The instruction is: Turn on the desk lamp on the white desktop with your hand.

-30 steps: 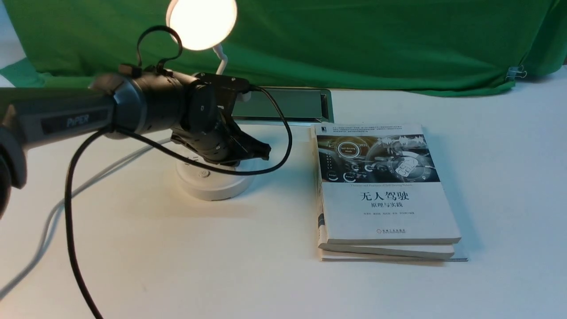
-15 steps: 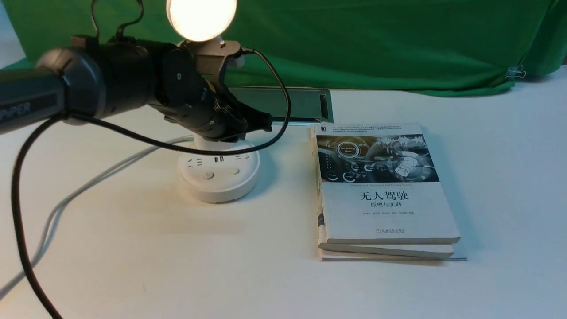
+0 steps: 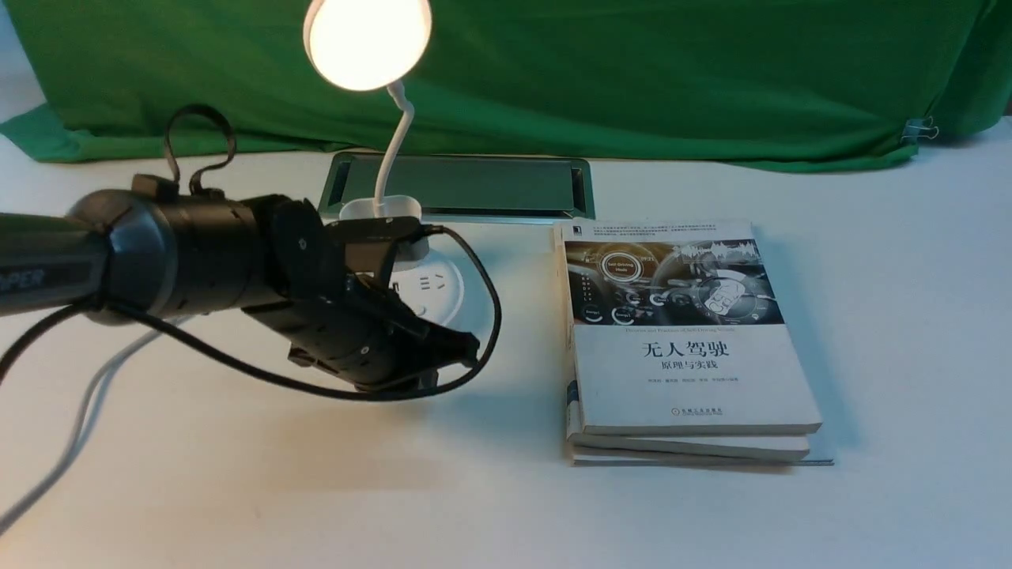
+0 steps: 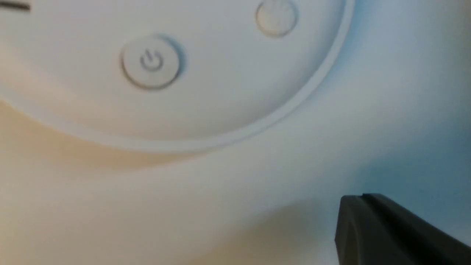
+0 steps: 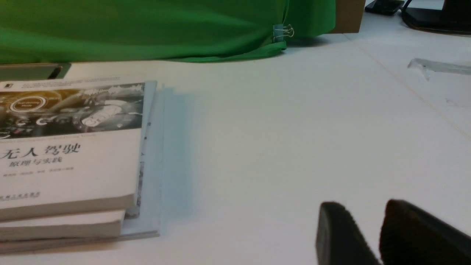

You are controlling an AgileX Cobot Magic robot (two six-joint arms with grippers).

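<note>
The desk lamp stands on the white desktop (image 3: 237, 490), and its round disc head (image 3: 368, 39) glows warm. Its thin neck (image 3: 395, 134) runs down to a cup-like holder (image 3: 379, 208). My left arm hides most of the round base (image 3: 439, 286). My left gripper (image 3: 472, 348) is shut and empty, low over the desk, just in front of the base. In the left wrist view its shut tip (image 4: 353, 208) sits apart from the base's power button (image 4: 151, 62) and a second button (image 4: 276, 16). My right gripper (image 5: 368, 215) is empty over bare desk, jaws a little apart.
Three stacked books (image 3: 688, 348) lie right of the lamp and also show in the right wrist view (image 5: 66, 165). A grey cable hatch (image 3: 490, 183) sits behind the lamp. The lamp's white cord (image 3: 87, 395) trails left. A green cloth (image 3: 672, 79) hangs at the back.
One second ago my left gripper was over the lamp base. It rose, then came down in front of the base, nearer the front. The lamp is lit throughout.
</note>
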